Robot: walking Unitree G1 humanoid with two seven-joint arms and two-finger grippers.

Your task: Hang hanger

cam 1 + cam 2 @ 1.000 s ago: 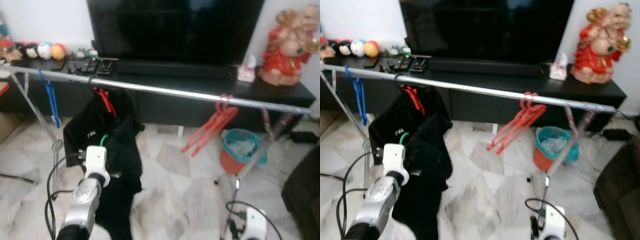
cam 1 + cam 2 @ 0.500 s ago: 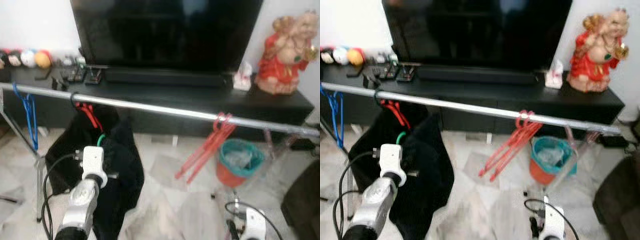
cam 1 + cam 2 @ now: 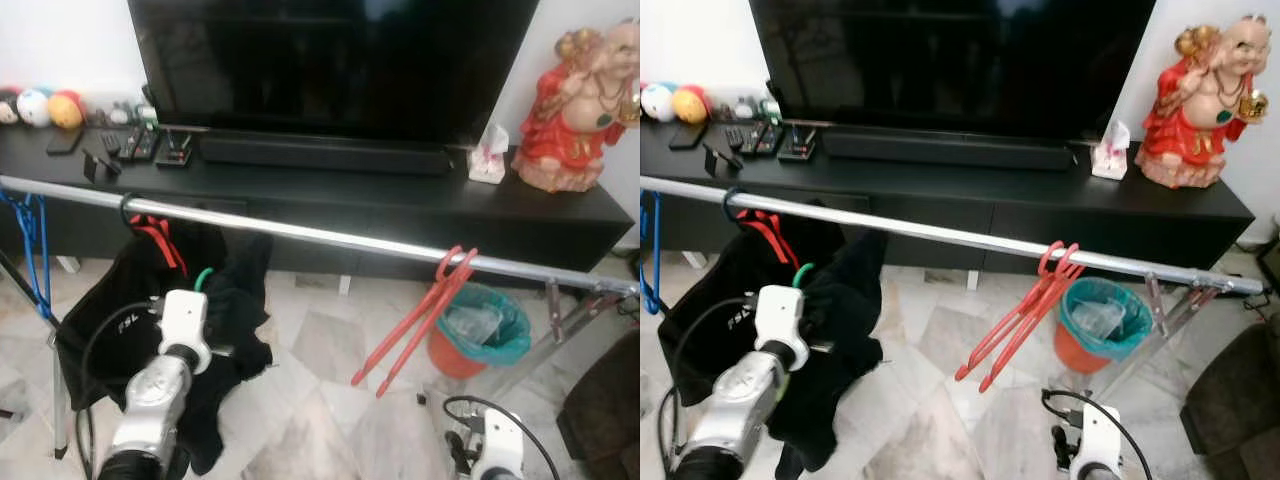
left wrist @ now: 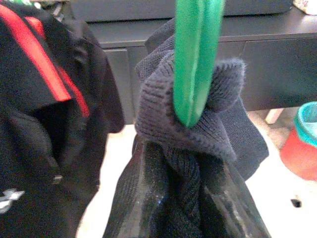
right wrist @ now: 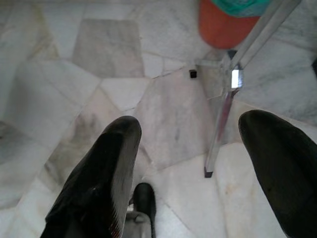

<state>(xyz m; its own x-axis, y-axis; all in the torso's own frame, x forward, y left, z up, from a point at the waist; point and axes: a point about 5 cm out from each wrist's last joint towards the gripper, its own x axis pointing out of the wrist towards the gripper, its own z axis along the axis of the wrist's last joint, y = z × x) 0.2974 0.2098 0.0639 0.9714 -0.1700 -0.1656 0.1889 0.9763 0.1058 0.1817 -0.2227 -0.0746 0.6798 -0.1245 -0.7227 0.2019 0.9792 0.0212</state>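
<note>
One long silver rail (image 3: 330, 238) crosses the room ahead of a black TV console (image 3: 400, 200) that carries a large dark television (image 3: 330, 60), some small balls and a red figurine (image 3: 585, 110). Below the rail's left part hangs a black shirt (image 3: 110, 310) on a black hanger (image 3: 155, 235), its hook over the bar. Just beside it, lower than the rail, the left gripper (image 4: 190, 173) holds up a green hanger (image 4: 194, 54) draped with a dark knit garment (image 4: 193, 148); its fingers are buried under the fabric, so whether they are clenched cannot be told. Red hangers (image 3: 425, 320) dangle tilted from the rail's right part, above a teal-lined orange bin (image 3: 480, 335). Blue hangers (image 3: 30, 245) hang at the far left. Low over the marble floor (image 5: 163, 114), the right gripper (image 5: 193, 163) has its fingers spread wide apart, grasping nothing, near a leg of the rack (image 5: 223, 124).
</note>
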